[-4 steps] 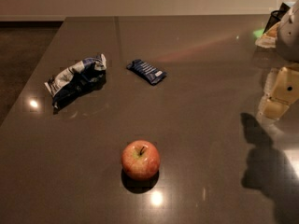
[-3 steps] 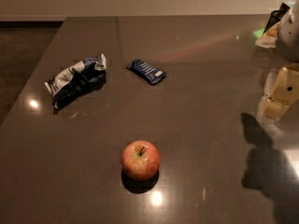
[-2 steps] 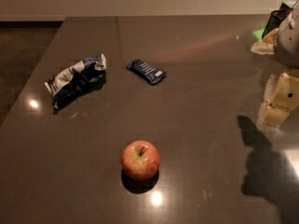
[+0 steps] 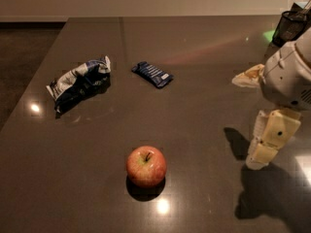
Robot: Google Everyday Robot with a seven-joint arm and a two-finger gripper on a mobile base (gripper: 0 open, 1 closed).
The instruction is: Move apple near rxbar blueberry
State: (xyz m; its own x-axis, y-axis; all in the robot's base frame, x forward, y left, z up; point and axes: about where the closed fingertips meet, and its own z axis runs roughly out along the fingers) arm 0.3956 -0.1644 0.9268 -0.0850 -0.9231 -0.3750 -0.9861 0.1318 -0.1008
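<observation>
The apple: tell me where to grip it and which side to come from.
Grip the round red apple across its widest middle, coming straight down from above. It sits upright, stem up, on the dark tabletop, so its rounded flanks are exposed on every side and nothing touches it. The gripper hangs at the right edge, well apart from the apple.

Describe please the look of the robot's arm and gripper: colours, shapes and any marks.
The arm, at the right edge of the view, has a rounded white shell with a small dark dot and a slotted grille. A beige flap-like piece sticks out from it. The gripper below it is pale cream and blocky, with one small dark dot. No cables show.
</observation>
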